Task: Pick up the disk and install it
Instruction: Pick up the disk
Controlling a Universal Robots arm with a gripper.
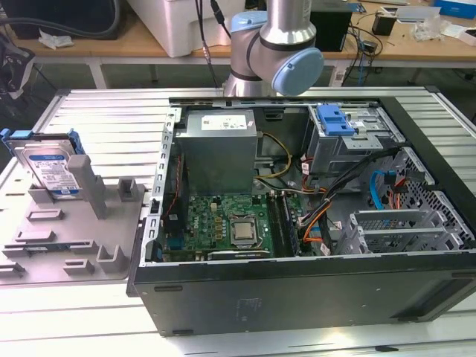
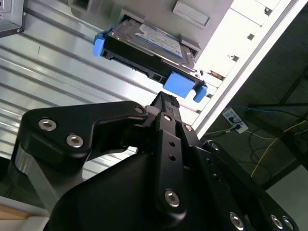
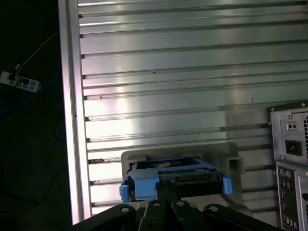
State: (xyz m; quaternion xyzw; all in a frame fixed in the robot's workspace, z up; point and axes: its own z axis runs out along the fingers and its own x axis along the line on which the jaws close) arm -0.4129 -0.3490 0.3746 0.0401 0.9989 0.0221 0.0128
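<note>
Your black claw (image 2: 163, 100) looks clenched on nothing, pointed at the silver hard disk (image 2: 149, 43) in its blue plastic frame. That disk leans on edge in the grey plastic holder (image 1: 71, 238) on the ribbed metal counter (image 1: 104, 119), at the exterior view's left of the black computer case (image 1: 297, 297).

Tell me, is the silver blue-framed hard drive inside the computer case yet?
Out: the silver hard drive leans in a grey plastic fixture at the exterior view's left, outside the open black computer case.
</note>
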